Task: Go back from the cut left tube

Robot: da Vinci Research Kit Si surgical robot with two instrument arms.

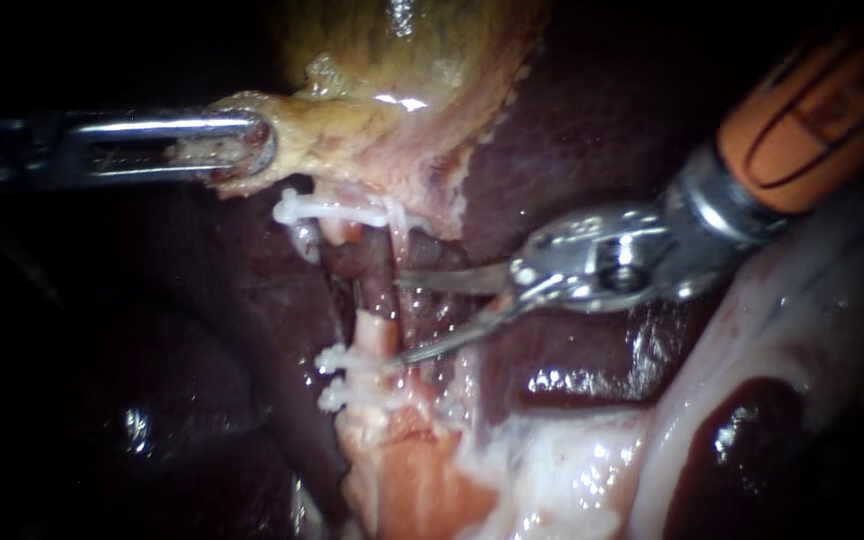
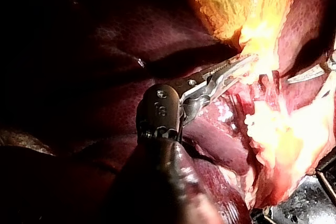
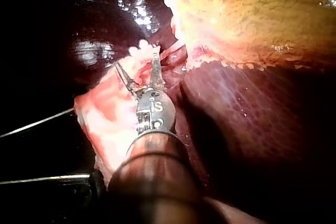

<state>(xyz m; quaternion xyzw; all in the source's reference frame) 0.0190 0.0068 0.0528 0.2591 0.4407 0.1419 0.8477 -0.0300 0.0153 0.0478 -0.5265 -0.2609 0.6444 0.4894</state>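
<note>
The cut tube shows as two stumps. The upper stump (image 1: 337, 232) hangs under a white clip (image 1: 332, 209); the lower stump (image 1: 376, 333) stands above two white clips (image 1: 344, 376). My right instrument (image 1: 400, 318) comes in from the upper right, its thin blades open, their tips at the gap between the stumps, the lower one beside the lower stump. In the right wrist view the right instrument (image 3: 136, 61) is open beside the clipped stump (image 3: 139, 51). My left instrument (image 1: 244, 148) is shut on the gallbladder's pale edge (image 1: 297, 150). The left wrist view shows the left instrument (image 2: 239, 68) gripping it.
The yellow-green gallbladder (image 1: 402, 50) lies above the tubes. Dark liver (image 1: 572, 130) surrounds them, behind my right instrument. Pale fatty tissue (image 1: 552, 470) fills the lower right. A right blade (image 2: 307, 75) shows ahead of my left instrument.
</note>
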